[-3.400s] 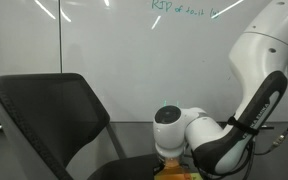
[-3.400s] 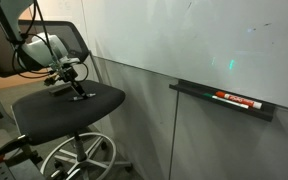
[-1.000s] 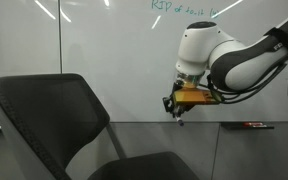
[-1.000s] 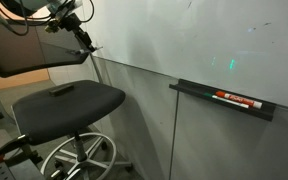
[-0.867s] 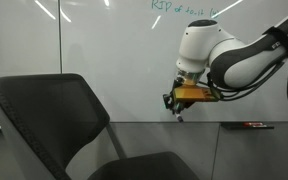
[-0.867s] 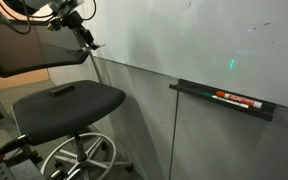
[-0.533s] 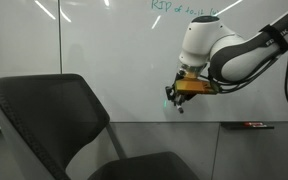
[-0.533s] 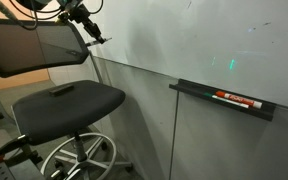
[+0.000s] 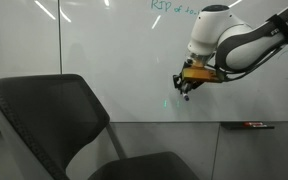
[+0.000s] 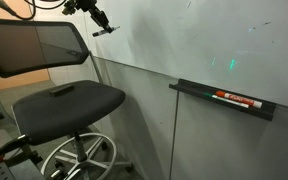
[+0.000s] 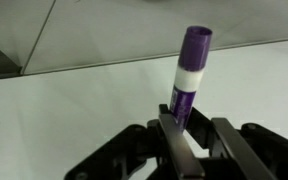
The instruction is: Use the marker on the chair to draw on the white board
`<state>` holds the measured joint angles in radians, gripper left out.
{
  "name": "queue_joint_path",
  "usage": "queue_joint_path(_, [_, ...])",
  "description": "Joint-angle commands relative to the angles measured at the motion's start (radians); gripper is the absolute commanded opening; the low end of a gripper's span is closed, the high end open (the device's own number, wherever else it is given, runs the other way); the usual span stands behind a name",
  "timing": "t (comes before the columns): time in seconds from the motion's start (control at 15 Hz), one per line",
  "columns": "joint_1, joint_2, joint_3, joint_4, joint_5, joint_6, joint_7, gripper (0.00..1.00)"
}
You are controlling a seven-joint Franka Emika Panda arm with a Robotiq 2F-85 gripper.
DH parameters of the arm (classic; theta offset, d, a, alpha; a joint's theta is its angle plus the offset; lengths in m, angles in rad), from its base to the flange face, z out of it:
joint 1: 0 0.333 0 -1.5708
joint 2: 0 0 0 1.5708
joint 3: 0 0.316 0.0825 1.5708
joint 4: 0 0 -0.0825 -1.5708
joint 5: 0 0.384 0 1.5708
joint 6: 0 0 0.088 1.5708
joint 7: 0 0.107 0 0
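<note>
In the wrist view the pincer (image 11: 192, 138) is narrowed onto the marker (image 11: 189, 75), its dark fingers (image 11: 170, 130) pressed against the lower barrel. The marker stands up out of the grip with a purple end uppermost, a white band below it and a purple barrel beneath. No brand or print can be read on it. Behind it lies the pale surface of the white board (image 11: 74, 110). In both exterior views the chair (image 9: 54, 115) sits in view, its dark mesh backrest edged by a black frame and a dark block on its seat (image 10: 66, 100). The marker (image 10: 104, 31) is up off the chair, held high near the board with its free end pointing toward the glossy surface. Whether it touches cannot be told. In an exterior view the pincer (image 9: 187, 88) hangs below the white and black arm (image 9: 234, 40), just in front of the white board (image 9: 104, 60). Lower on the wall, a dark tray (image 10: 189, 89) carries a red-and-white marker (image 10: 236, 99); its label is too small to read. Along the board's top runs green handwriting (image 9: 174, 7) that appears to begin "RIP of", the rest hidden behind the arm.
</note>
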<state>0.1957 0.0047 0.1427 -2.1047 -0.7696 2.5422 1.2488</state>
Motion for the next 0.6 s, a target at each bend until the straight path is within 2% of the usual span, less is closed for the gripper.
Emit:
queue_joint_path(0.0, [-0.028, -0.075, -0.002, -0.029, -0.010, 0.017, -0.032, 0.08])
queue_joint_path(0.27, [-0.062, -0.097, -0.007, -0.036, 0.013, 0.018, -0.064, 0.08])
queue_joint_path(0.47, [-0.070, -0.137, -0.013, -0.073, 0.160, -0.006, -0.203, 0.08])
queue_joint_path(0.53, [-0.064, -0.153, -0.018, -0.088, 0.270, -0.015, -0.304, 0.08])
